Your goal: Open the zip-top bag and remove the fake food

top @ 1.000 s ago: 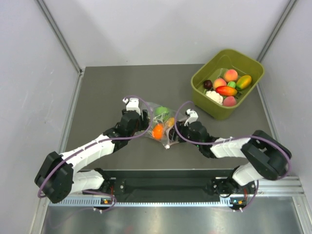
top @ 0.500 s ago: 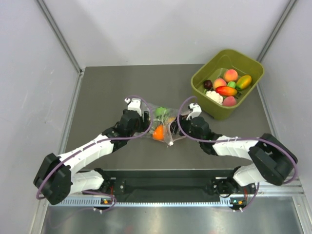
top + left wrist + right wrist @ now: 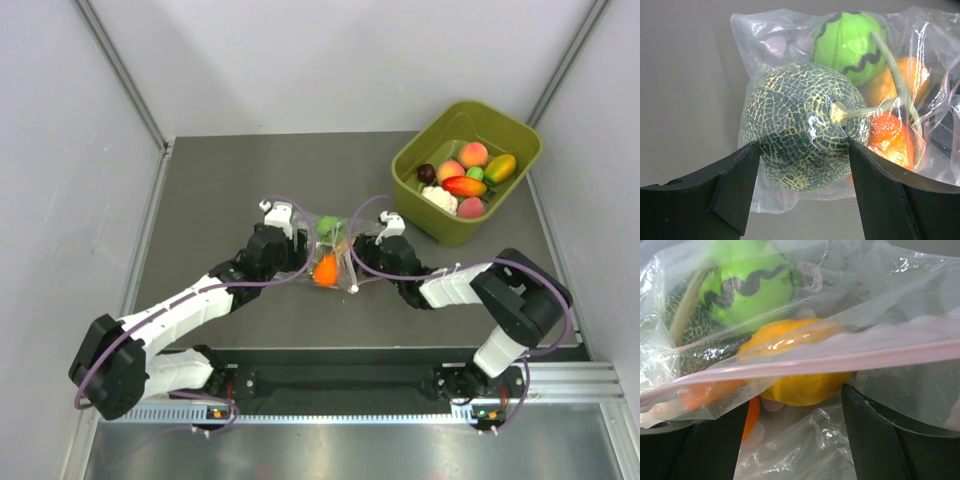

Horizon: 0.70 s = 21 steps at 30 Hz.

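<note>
Plastic bag (image 3: 336, 252): looks open.
Left jaws: wide, squeezing melon (image 3: 800, 145) through it.
Right jaws: wide; hold unclear.
Risk: I miss zip (image 3: 840, 362), tearing film.

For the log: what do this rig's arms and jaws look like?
The left arm and right arm match: white link shells between bulky black joint housings, with a thin purple cable looping along each. A small white block sits at each wrist. The jaws are plain matte black wedges, no markings visible.
</note>
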### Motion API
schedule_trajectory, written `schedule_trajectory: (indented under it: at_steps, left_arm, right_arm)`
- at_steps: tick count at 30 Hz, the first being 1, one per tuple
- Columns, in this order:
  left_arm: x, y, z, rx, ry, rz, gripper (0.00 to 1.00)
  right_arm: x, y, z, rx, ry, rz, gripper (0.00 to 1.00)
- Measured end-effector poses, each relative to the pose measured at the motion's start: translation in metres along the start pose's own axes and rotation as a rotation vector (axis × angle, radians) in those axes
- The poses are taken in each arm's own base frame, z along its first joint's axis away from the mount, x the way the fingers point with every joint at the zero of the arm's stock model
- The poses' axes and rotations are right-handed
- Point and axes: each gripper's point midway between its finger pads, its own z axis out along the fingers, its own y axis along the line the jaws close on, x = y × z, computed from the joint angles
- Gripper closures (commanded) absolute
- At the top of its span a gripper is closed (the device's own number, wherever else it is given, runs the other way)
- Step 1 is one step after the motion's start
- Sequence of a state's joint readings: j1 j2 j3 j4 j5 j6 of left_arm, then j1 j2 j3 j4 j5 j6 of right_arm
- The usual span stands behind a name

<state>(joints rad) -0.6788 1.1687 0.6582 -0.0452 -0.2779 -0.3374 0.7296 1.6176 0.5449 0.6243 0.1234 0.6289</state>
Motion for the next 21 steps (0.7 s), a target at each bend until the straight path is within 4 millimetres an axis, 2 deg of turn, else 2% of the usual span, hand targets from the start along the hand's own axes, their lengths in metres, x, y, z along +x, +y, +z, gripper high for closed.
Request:
schedule_trajectory:
  at_steps: [13, 21]
  left_arm:
    - [0.003, -0.001, -0.001, 0.014, 0.016, 0.029, 0.24]
    - [0.013, 0.003, -0.003, 0.010, 0.060, 0.052, 0.24]
  right_arm:
    - [-0.025, 0.007, 0.018, -0.044, -0.075, 0.022, 0.12]
    - [-0.053, 0.020, 0.050, -0.039, -0.112, 0.021, 0.11]
